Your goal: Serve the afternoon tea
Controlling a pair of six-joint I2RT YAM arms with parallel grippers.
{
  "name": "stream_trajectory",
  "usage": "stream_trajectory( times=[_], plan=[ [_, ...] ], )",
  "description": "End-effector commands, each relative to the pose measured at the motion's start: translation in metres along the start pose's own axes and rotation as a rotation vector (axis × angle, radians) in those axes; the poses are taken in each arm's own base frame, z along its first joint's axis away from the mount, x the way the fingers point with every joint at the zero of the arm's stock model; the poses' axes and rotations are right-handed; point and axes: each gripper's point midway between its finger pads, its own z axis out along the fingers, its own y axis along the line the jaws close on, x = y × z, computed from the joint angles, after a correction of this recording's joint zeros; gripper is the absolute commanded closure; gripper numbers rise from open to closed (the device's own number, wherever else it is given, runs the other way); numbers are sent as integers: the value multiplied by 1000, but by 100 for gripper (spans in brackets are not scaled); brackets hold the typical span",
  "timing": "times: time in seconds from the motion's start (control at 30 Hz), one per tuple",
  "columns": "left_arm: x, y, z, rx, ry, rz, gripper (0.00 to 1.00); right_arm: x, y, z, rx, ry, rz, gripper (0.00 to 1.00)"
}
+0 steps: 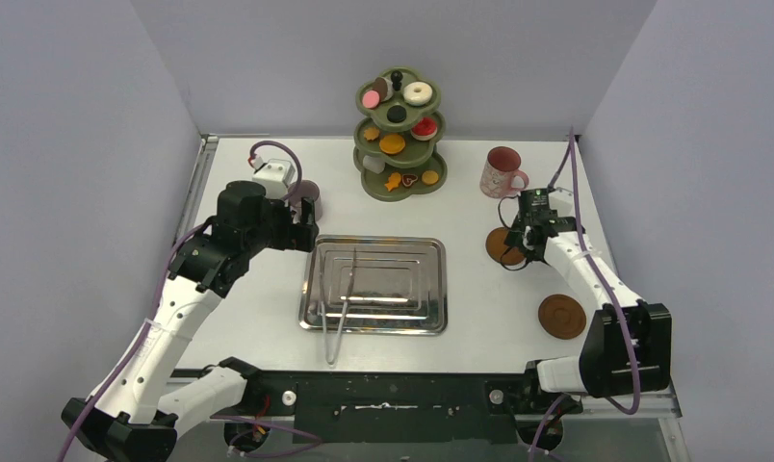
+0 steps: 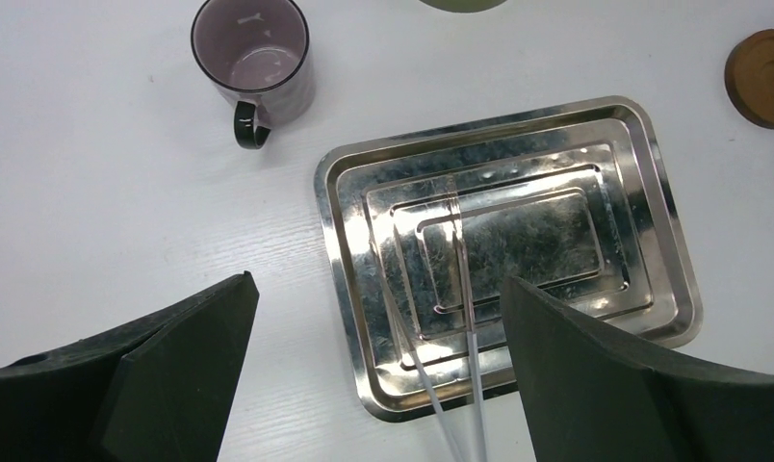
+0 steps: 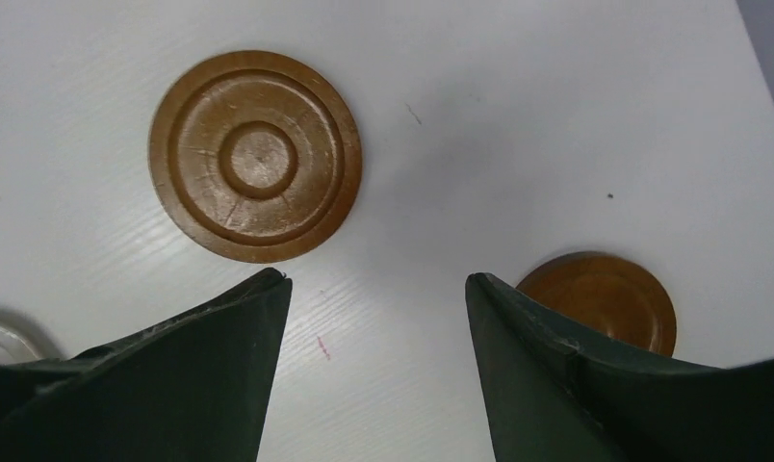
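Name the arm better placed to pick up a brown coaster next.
Right. The right gripper hovers open with a coaster just ahead of its fingertips; the left gripper is across the steel tray from it, by the mauve mug.

Two white-and-black arms with purple cabling.
Left arm (image 1: 186, 308) and right arm (image 1: 576, 265): white link shells, black joint housings, purple cables (image 1: 570, 159) routed along each. Both are bolted to a black base bar (image 1: 393, 399) that shows two pale round fasteners. Left gripper (image 2: 375, 281) and right gripper (image 3: 375, 277): matte black, wedge-shaped jaws.
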Motion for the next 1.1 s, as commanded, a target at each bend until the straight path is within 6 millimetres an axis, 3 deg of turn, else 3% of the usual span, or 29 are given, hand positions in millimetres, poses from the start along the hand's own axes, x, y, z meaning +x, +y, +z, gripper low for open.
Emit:
stream_trajectory(
  times=[0.0, 0.33, 0.53, 0.87, 1.07],
  plan=[
    [-20, 6, -9, -34, -91, 31, 3, -10, -1, 7, -9, -64, 171, 37],
    [-20, 5, -10, -32, -97, 36, 3, 5, 9, 47, -49, -60, 274, 54],
    [-21, 6, -13, -32, -112, 36, 3, 13, 21, 61, -133, -16, 284, 54],
    [-20, 6, -14, -37, -116, 46, 3, 27, 24, 77, -103, 35, 327, 51],
    [-19, 7, -15, -45, -114, 58, 3, 28, 21, 85, -50, 39, 311, 58]
  ],
)
